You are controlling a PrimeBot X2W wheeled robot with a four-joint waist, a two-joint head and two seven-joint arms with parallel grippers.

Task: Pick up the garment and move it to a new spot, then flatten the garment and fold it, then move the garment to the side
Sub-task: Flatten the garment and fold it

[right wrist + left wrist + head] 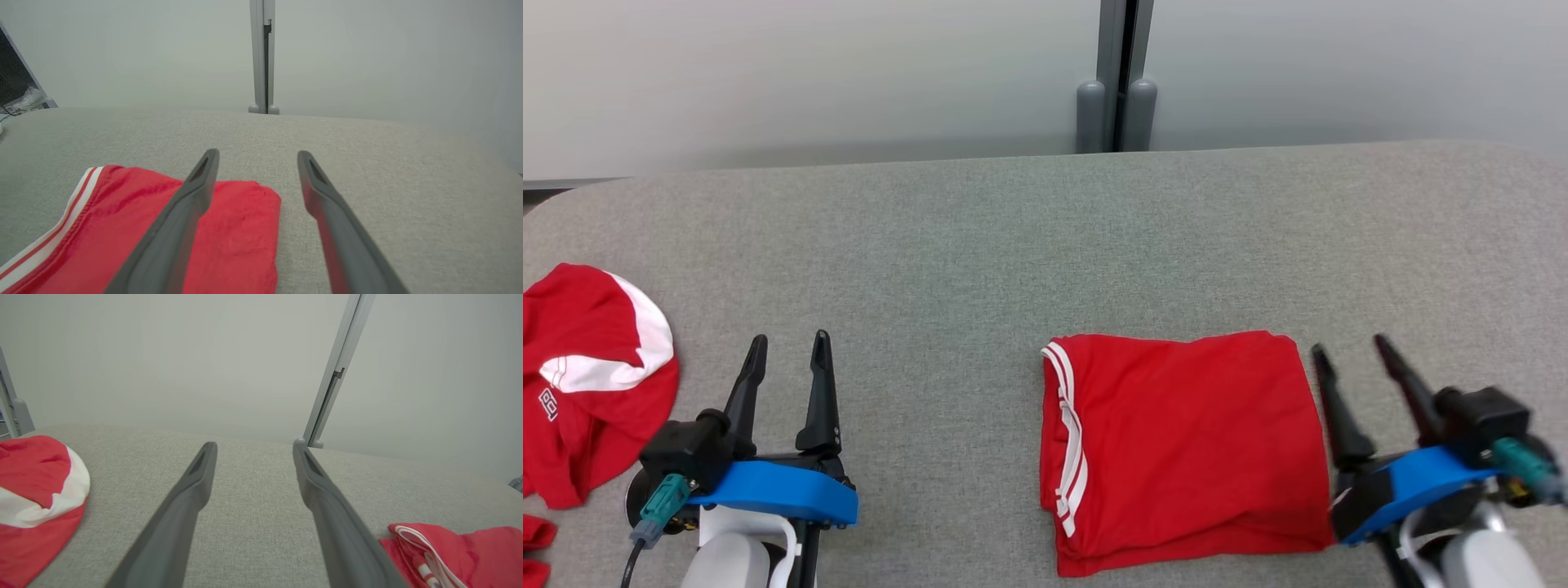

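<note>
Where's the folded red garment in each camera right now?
Head view: folded red garment lower right of centre.
Left wrist view: garment in bottom right corner.
Right wrist view: garment at lower left.
Shared landmark: grey partition post at the back.

even, soft light; faint shadows; slight motion blur at lower right

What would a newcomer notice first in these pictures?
A folded red garment lies on the grey table, right of the middle. A crumpled red and white garment sits at the left edge. The left pincer and right pincer stand open and empty near the front edge.
</note>
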